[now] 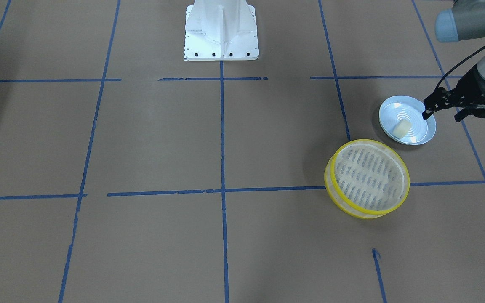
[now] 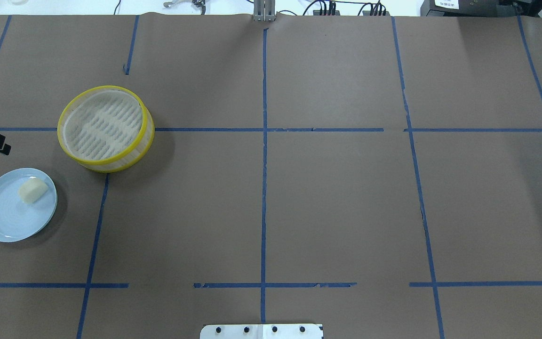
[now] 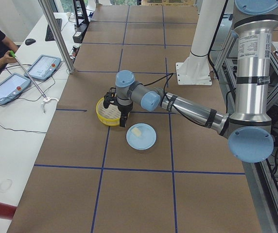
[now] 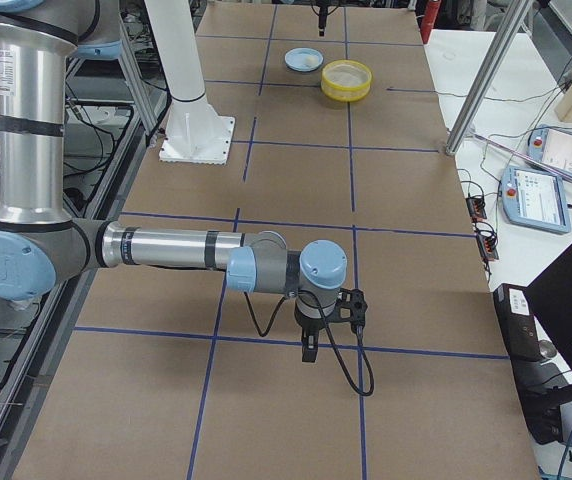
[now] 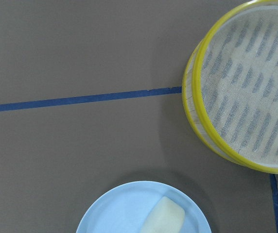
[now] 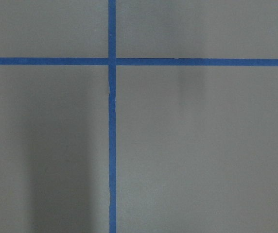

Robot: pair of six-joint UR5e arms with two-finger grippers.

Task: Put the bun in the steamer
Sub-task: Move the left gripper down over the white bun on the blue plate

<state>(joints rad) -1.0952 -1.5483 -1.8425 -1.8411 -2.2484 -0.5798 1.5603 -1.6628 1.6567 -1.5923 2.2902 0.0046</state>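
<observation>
- Bun [image 1: 402, 128] lies on a pale blue glossy plate [image 1: 394, 110], on the surface [image 1: 141, 139] at the robot's left end and on the nearer side of that end. It sits off the plate's middle, toward the side that faces the steamer.
- Farther out from the robot stands the steamer [image 1: 369, 176], upright, with yellow rims. Its slotted pale base shows across the whole ring. It is near the plate but not touching it (a strip of brown surface shows between them).
- The overhead view cuts the left tool off at the frame's left edge, so only a dark stub shows there.
- The left wrist view cuts the plate and the bun at its lower edge and the steamer at its right edge.
- The right wrist view shows only the surface with a cross of blue tape [image 6: 112, 145].
- The left tool [image 1: 427, 110] hangs above the surface beside the plate. In the front-facing view its tip overlaps the plate's rim on the side away from the steamer, and it is apart from the bun. Its jaws are wide open.
- The right tool [image 4: 309, 352] points down over the surface at the opposite end, well apart from the plate and the steamer. It shows only in the right side view, and its jaws are wide open.
</observation>
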